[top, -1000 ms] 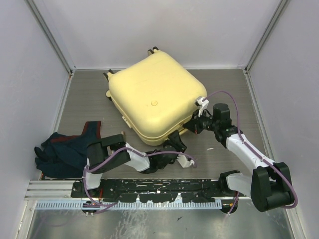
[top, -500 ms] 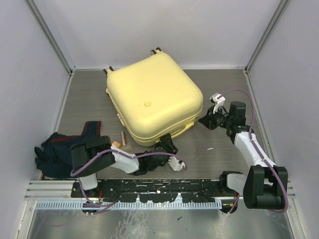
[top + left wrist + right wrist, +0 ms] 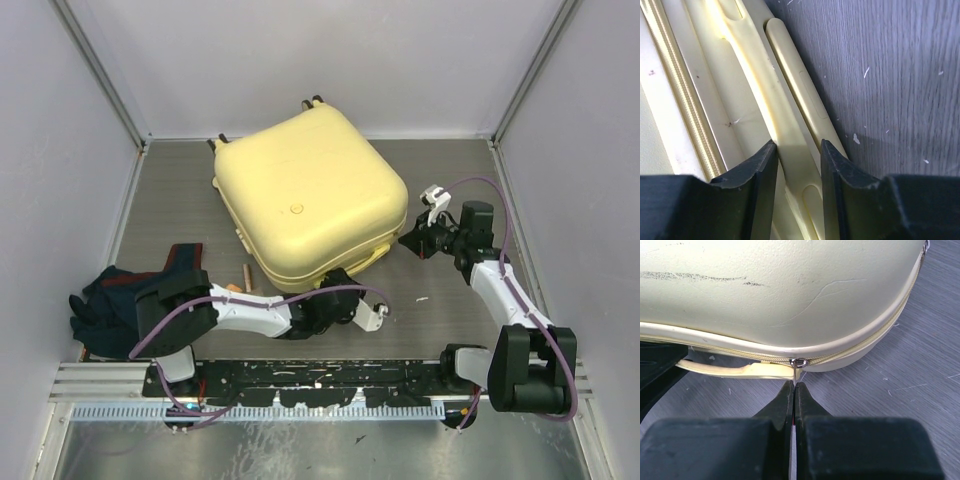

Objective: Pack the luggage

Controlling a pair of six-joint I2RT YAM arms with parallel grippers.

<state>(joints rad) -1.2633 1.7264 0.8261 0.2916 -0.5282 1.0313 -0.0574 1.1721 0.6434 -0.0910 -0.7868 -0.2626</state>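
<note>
The luggage (image 3: 305, 200) is a pale-yellow hard-shell suitcase lying flat with its lid down. My left gripper (image 3: 338, 296) is at its near edge. In the left wrist view its jaws (image 3: 797, 156) are part open around the suitcase's yellow handle (image 3: 785, 130), which fills the gap between them. My right gripper (image 3: 412, 241) is at the suitcase's right corner. In the right wrist view it (image 3: 794, 386) is shut on the thin metal zipper pull (image 3: 799, 363), at the zipper line below the shell (image 3: 780, 290). The handle (image 3: 740, 370) shows to the left.
A heap of dark blue and red clothes (image 3: 125, 300) lies at the near left. A small wooden stick (image 3: 247, 272) lies by the suitcase's near left corner. A white scrap (image 3: 421, 298) lies on the grey table. Walls close in on three sides.
The suitcase has shifted a little left. My right gripper has moved right along the corner with the zipper pull. My left arm has swung, uncovering the wooden stick.
</note>
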